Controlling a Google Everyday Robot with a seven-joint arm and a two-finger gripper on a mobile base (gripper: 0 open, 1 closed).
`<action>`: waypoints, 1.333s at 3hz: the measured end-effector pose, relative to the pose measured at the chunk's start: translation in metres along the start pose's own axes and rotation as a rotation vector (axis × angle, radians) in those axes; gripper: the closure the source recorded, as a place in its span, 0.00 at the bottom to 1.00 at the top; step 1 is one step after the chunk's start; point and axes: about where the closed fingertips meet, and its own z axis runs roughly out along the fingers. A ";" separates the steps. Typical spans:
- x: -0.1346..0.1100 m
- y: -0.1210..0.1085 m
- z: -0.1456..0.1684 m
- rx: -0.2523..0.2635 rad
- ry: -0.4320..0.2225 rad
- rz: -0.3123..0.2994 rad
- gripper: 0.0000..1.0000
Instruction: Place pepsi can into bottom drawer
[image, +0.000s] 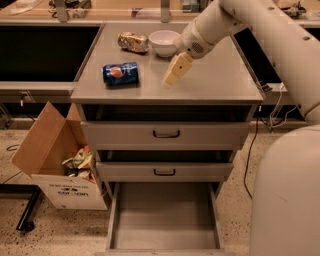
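From where I stand, the grey cabinet (215, 85) is the centre of everything. The pepsi can (120, 73) lies on its side on the cabinet's top, towards the left front corner, its red-and-white logo turned upward. Nothing touches it.

The gripper (169, 80) hangs over the middle of the cabinet's top, a tan piece slanting down and to the left from a white wrist. It is to the right of the can, with a clear stretch of grey surface between them. It carries nothing that I can see; whether it is clenched or released I cannot tell from this side. The white arm (260, 30) reaches in across the cabinet's right rear corner.

At the back of the cabinet's top a white bowl (164, 42) stands just behind the gripper's wrist, and a shiny tan snack packet (133, 41) lies just left of the bowl, behind the can.

Down the cabinet's front there are two upper drawers, the first drawer (210, 135) and the second drawer (200, 171), each with a black handle at its middle. Below them the bottom drawer (164, 215) is pulled well out towards me, showing a plain grey floor.

On the floor to the cabinet's left stands an open cardboard box (47, 155) with crumpled wrappers in it. To the cabinet's right bulks the robot's white base (285, 200), and a dark cable (248, 165) trails down between the base and the cabinet.
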 end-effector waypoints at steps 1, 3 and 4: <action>-0.012 -0.007 0.017 -0.007 -0.035 0.005 0.00; -0.026 -0.005 0.035 -0.043 -0.034 -0.028 0.00; -0.039 -0.004 0.051 -0.068 -0.043 -0.039 0.00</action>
